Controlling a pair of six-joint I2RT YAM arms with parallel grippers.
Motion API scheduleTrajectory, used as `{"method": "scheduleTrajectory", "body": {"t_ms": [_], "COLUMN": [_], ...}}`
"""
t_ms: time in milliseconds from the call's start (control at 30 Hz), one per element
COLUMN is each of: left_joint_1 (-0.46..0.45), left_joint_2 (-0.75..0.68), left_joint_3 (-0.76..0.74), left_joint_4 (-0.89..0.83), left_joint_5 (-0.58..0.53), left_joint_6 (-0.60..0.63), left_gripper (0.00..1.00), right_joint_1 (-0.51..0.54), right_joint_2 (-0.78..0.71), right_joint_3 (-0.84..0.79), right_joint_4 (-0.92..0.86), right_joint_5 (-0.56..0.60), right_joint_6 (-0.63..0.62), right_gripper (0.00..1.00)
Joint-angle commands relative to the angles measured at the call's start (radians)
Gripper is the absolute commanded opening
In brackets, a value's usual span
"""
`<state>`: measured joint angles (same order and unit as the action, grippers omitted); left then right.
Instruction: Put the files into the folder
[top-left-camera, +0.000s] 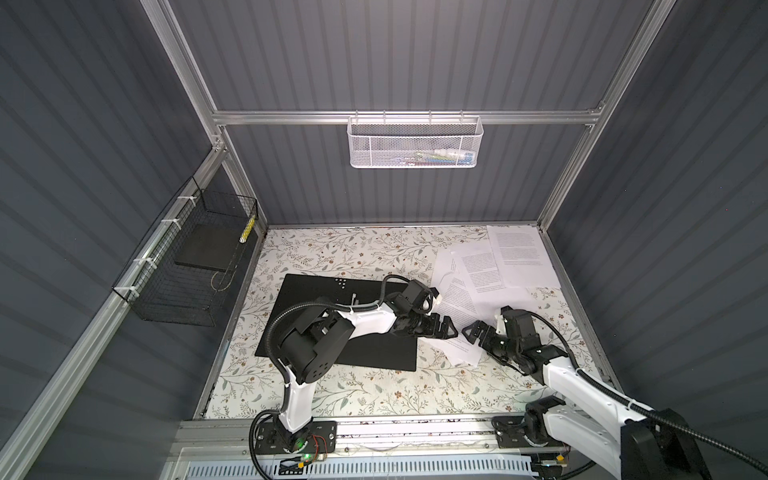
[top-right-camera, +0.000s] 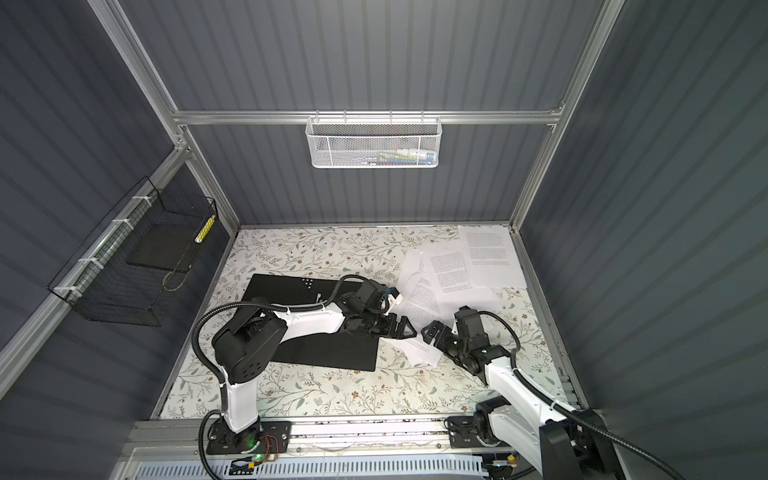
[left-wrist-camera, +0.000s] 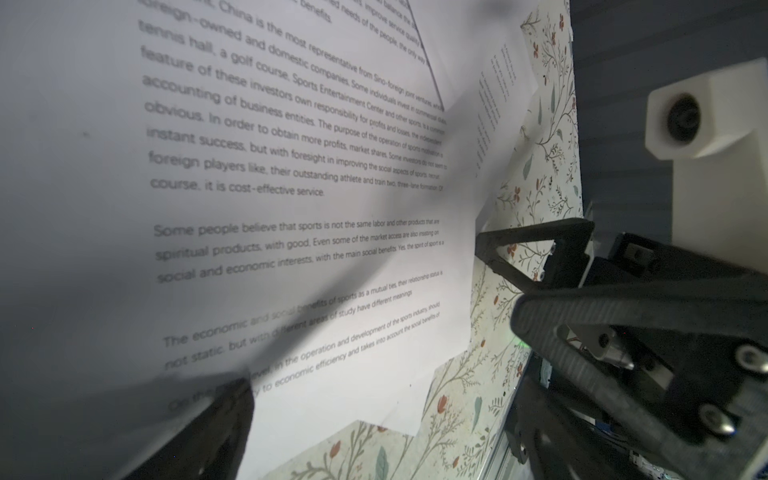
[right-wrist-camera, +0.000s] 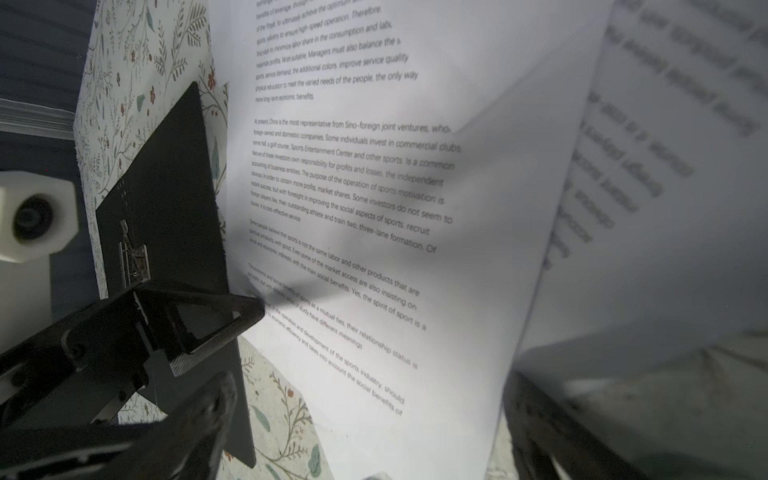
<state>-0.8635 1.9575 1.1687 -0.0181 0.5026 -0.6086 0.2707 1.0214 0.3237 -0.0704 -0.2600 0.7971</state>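
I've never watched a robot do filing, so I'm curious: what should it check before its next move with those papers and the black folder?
1. Folder lying open, black inside up: ok.
2. Left claw open: ok.
3. Right claw open: ok.
4. Files gathered in one pile: not ok, fanned out and overlapping.
5. A sheet gripped: not ok, neither claw holds one.
6. Folder's clip raised to take paper: cannot tell.

Files (top-right-camera: 451, 270) beside the black folder (top-right-camera: 291, 289)
The left tool (top-right-camera: 409, 329) and right tool (top-right-camera: 430, 331) face each other, wide open, over the files.
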Motion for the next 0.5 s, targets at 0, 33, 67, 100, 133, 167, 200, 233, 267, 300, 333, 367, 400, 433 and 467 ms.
{"method": "scheduleTrajectory", "body": {"t_ms": [0,33,67,100,133,167,200,233,267,300,333,367,400,433,467], "left_joint_1": [-0.007,-0.006,-0.005,-0.007,-0.007,-0.006,-0.007,-0.006,-0.006,-0.006,-0.005,-0.006,-0.006,-0.006,-0.006], "left_joint_2": [0.046,0.044,0.044,0.046,0.046,0.048,0.051,0.053,0.057,0.06,0.062,0.062,0.061,0.058,0.057], "left_joint_3": [-0.046,-0.049,-0.05,-0.052,-0.052,-0.052,-0.052,-0.053,-0.054,-0.056,-0.056,-0.057,-0.058,-0.058,-0.058], "left_joint_4": [-0.072,-0.071,-0.069,-0.068,-0.065,-0.063,-0.061,-0.058,-0.055,-0.052,-0.048,-0.046,-0.046,-0.044,-0.043], "left_joint_5": [-0.027,-0.027,-0.027,-0.028,-0.027,-0.026,-0.026,-0.024,-0.023,-0.021,-0.02,-0.016,-0.016,-0.018,-0.018], "left_joint_6": [0.024,0.024,0.023,0.022,0.023,0.021,0.02,0.019,0.018,0.016,0.013,0.013,0.011,0.011,0.011], "left_gripper": [1.0,1.0,1.0,1.0,1.0,1.0,1.0,1.0,1.0,1.0,1.0,1.0,1.0,1.0,1.0], "right_joint_1": [-0.007,-0.008,-0.008,-0.009,-0.008,-0.008,-0.009,-0.008,-0.009,-0.009,-0.008,-0.008,-0.008,-0.009,-0.009], "right_joint_2": [0.04,0.054,0.062,0.067,0.065,0.063,0.06,0.056,0.051,0.046,0.038,0.032,0.027,0.023,0.017], "right_joint_3": [0.039,0.045,0.052,0.054,0.05,0.043,0.039,0.036,0.032,0.027,0.017,0.005,-0.007,-0.015,-0.022], "right_joint_4": [0.087,0.087,0.082,0.084,0.094,0.108,0.117,0.122,0.127,0.126,0.123,0.113,0.096,0.072,0.043], "right_joint_5": [-0.022,-0.023,-0.024,-0.026,-0.031,-0.039,-0.048,-0.056,-0.065,-0.066,-0.066,-0.065,-0.063,-0.054,-0.045], "right_joint_6": [-0.046,-0.044,-0.043,-0.041,-0.037,-0.031,-0.025,-0.018,-0.01,0.001,0.015,0.036,0.055,0.073,0.083], "right_gripper": [0.99,0.99,0.99,0.99,0.99,0.99,0.99,0.99,0.99,0.99,0.99,0.99,0.99,0.99,0.99]}}
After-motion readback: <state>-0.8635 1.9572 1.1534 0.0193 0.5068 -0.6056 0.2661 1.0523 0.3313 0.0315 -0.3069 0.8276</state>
